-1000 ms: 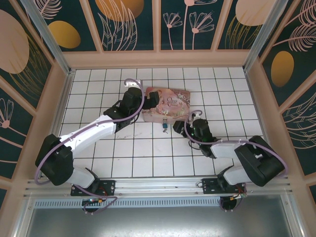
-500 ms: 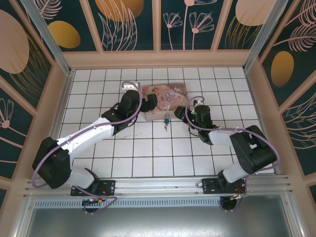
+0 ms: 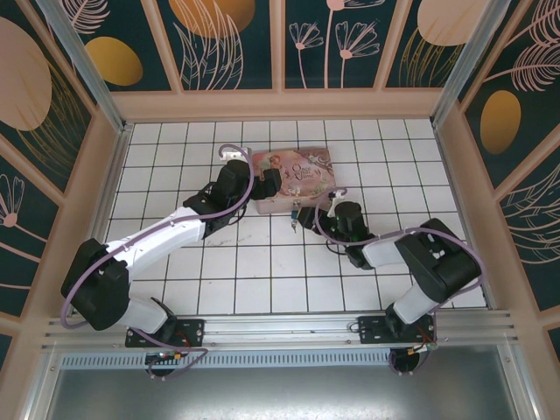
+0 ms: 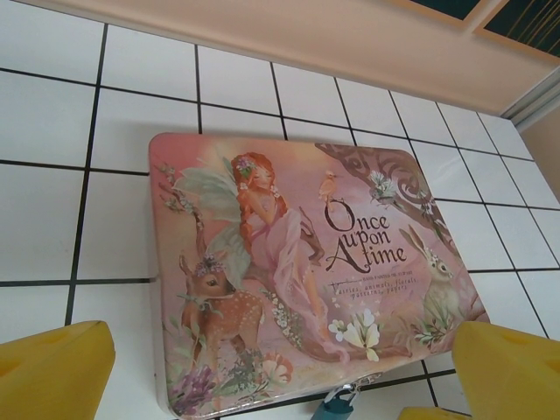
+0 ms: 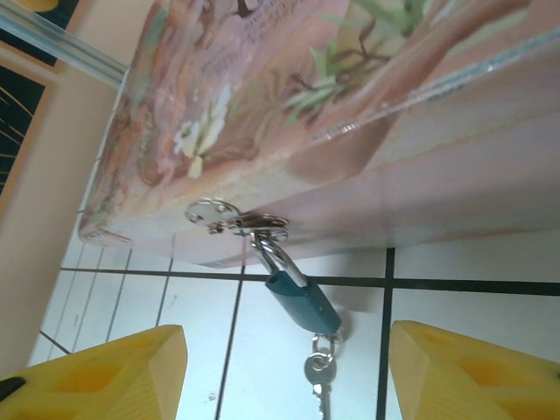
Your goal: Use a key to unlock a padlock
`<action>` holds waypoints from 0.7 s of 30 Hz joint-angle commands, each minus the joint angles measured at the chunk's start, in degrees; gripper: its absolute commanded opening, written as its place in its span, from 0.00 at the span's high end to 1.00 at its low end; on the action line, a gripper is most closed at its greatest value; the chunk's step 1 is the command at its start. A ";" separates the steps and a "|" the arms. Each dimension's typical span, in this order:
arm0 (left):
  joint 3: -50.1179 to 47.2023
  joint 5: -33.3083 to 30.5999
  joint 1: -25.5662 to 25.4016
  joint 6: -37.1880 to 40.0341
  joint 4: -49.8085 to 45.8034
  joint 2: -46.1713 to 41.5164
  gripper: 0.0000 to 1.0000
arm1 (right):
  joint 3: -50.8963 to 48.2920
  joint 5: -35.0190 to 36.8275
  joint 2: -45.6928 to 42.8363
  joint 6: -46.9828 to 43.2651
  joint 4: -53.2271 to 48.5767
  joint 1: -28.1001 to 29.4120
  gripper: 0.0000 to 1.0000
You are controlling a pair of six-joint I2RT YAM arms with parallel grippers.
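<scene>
My left gripper [image 4: 282, 367] stands spread wide over the pink tin box [image 4: 297, 262], holding nothing. The tin lies toward the far side of the white tiled floor [image 4: 44, 219]. My right gripper [image 5: 287, 359] is parted too, gripping nothing, low at the tin's near side. Between its yellow pads [image 5: 105, 376] the padlock [image 5: 302, 302] hangs by its shackle from the tin's metal loops [image 5: 236, 217], with the key [image 5: 320, 378] dangling under it. The tin's near wall crowds close behind the lock.
</scene>
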 commanded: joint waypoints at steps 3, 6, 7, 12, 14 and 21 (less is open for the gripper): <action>2.27 0.62 0.27 -0.29 -0.60 1.00 0.01 | 1.14 -1.23 3.94 -3.22 5.26 0.85 0.41; 2.66 1.00 0.39 -0.29 -0.62 1.69 0.02 | 2.01 -1.90 5.06 -4.16 5.39 1.34 0.42; 2.75 1.09 0.38 -0.37 -0.65 1.81 0.02 | 2.35 -2.04 5.28 -4.46 5.20 1.42 0.42; 2.69 1.71 0.76 -0.64 -0.42 2.08 0.01 | 4.30 -2.66 6.74 -6.33 3.03 1.96 0.42; 2.67 1.89 0.91 -0.72 -0.34 2.08 0.01 | 5.13 -2.31 7.50 -7.05 1.89 2.03 0.43; 2.53 2.72 1.21 -1.08 -0.08 2.01 0.01 | 6.96 -2.35 9.80 -7.94 0.99 2.38 0.44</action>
